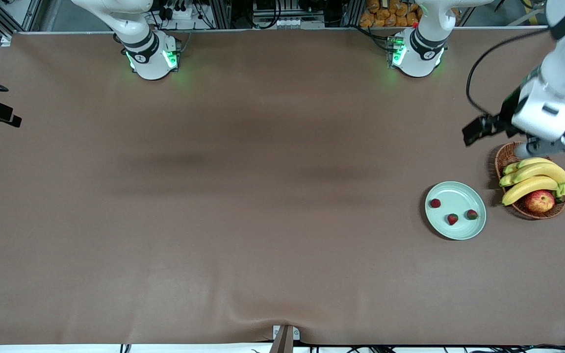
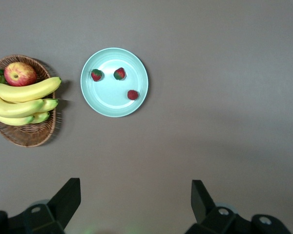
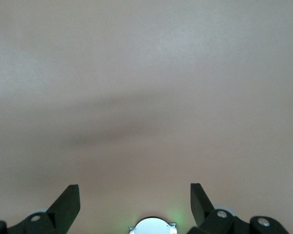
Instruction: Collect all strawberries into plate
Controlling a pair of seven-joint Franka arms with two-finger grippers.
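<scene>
Three strawberries (image 1: 435, 203) (image 1: 452, 219) (image 1: 472, 214) lie apart from one another on the pale mint-green plate (image 1: 459, 195), toward the left arm's end of the table. The left wrist view shows the same strawberries (image 2: 96, 75) (image 2: 119, 73) (image 2: 132, 94) on the plate (image 2: 112, 101). My left gripper (image 1: 557, 142) hangs high over the table by the basket's rim, open and holding nothing, as the left wrist view (image 2: 136, 200) also shows. My right gripper (image 3: 135, 200) is open and empty over bare brown table; its fingers show at the far left edge of the front view.
A brown wicker basket (image 1: 507, 158) stands beside the plate, at the table's end, holding bananas (image 1: 532, 179) and a red-yellow apple (image 1: 539, 201). The basket (image 2: 29, 134) also shows in the left wrist view. A brown cloth (image 1: 263, 196) covers the table.
</scene>
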